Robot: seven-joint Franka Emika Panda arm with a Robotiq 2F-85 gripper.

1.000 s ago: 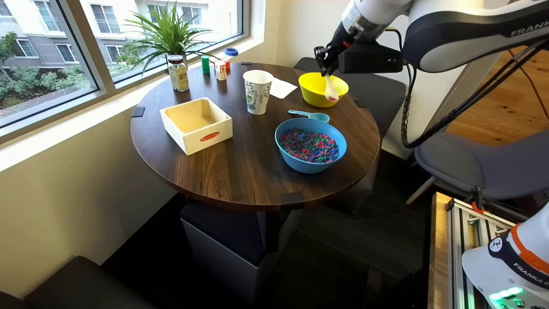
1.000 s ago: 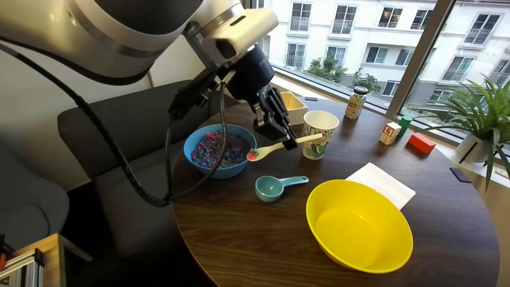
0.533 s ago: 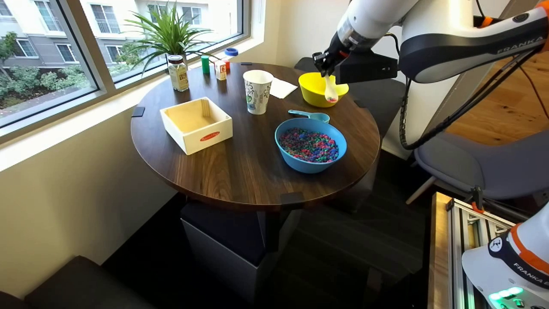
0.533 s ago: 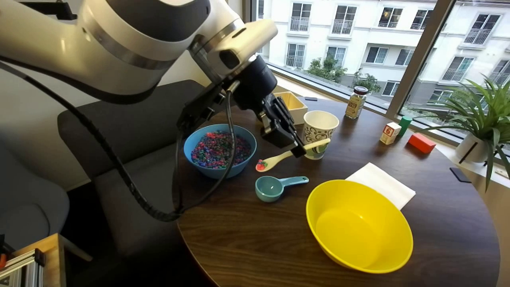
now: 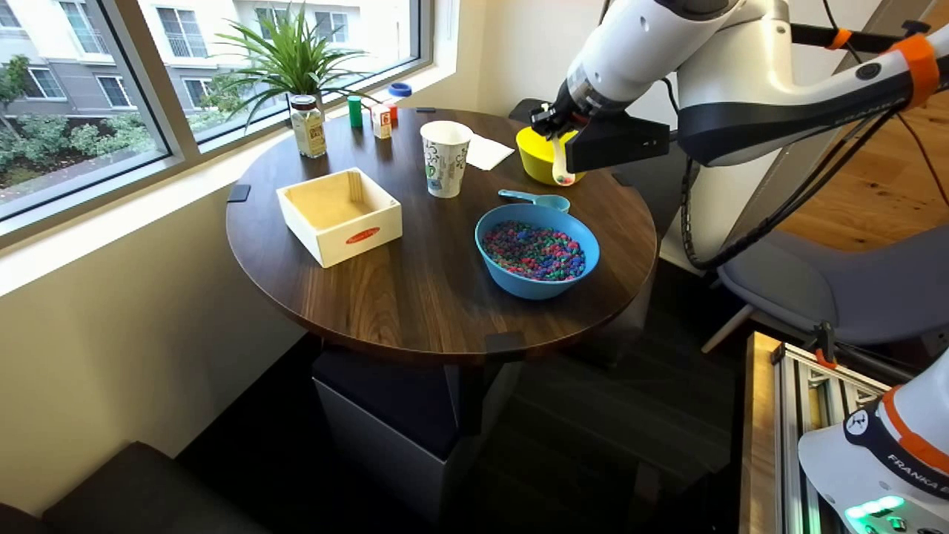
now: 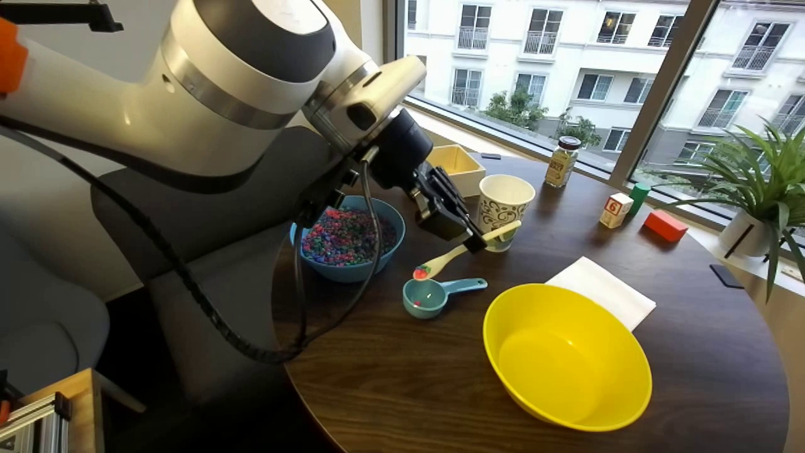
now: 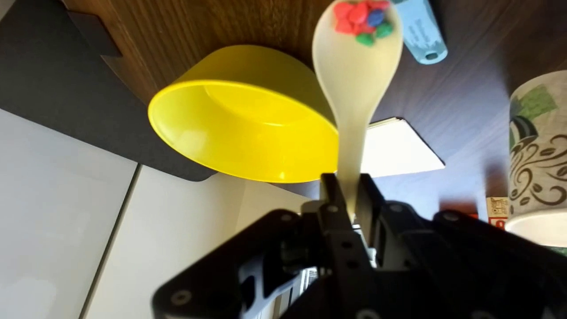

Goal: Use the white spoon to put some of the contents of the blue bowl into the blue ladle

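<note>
My gripper (image 7: 347,182) is shut on the handle of the white spoon (image 7: 354,84). The spoon's tip carries a few red, green and blue pieces (image 7: 362,20). In an exterior view the spoon (image 6: 448,258) is tilted, its tip over the rim of the blue ladle (image 6: 465,285). A small red piece (image 6: 417,303) shows in the ladle's cup. The blue bowl (image 6: 352,273) is beside the ladle and holds the heap of multicoloured contents (image 6: 346,238). Both also show in an exterior view: the bowl (image 5: 530,288) and the ladle (image 5: 552,202). In the wrist view only the ladle's handle (image 7: 423,33) shows.
A yellow bowl (image 6: 566,371) and a white napkin (image 6: 600,289) are near the ladle. A tall paper cup (image 6: 503,201) stands close to the gripper and the spoon's handle end. A wooden box (image 5: 359,233), a jar (image 5: 308,127) and small blocks (image 5: 382,122) stand further off.
The gripper and spoon have moved from near the blue bowl's edge to the ladle, and lower. A red piece now shows in the ladle's cup, which looked empty before.
</note>
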